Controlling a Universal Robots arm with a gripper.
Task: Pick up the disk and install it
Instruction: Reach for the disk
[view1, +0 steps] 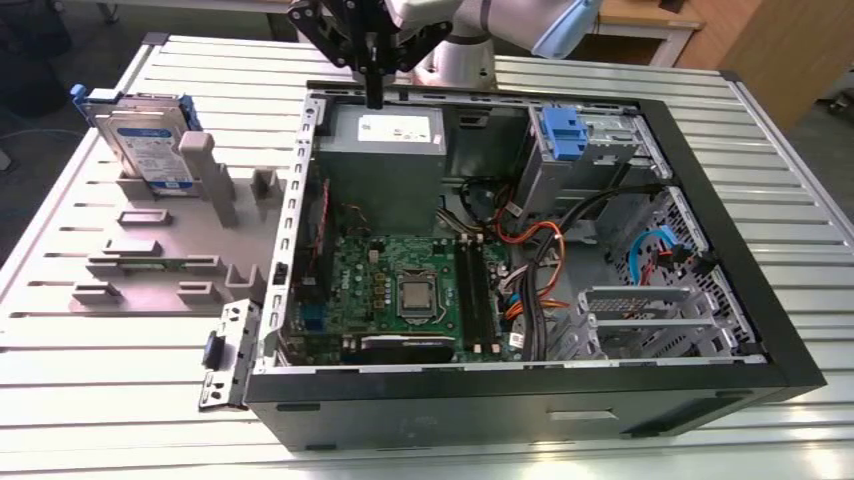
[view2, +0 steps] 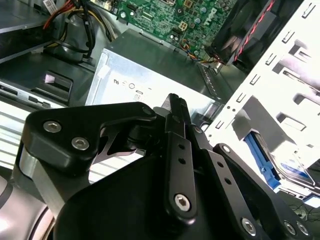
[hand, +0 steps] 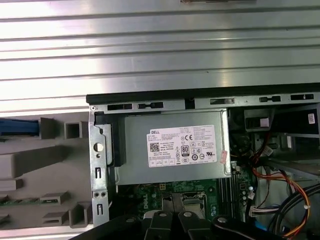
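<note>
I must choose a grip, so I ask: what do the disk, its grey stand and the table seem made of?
The disk: silver-grey, probably metal, with a white and blue label and blue, plastic-looking side rails. The stand: matte grey, blocky shapes, likely plastic. The table: ribbed, bright reflections, probably bare aluminium.

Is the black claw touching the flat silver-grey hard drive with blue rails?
Apart: the exterior view shows the gripper above the black computer case, the disk far aside.
</note>
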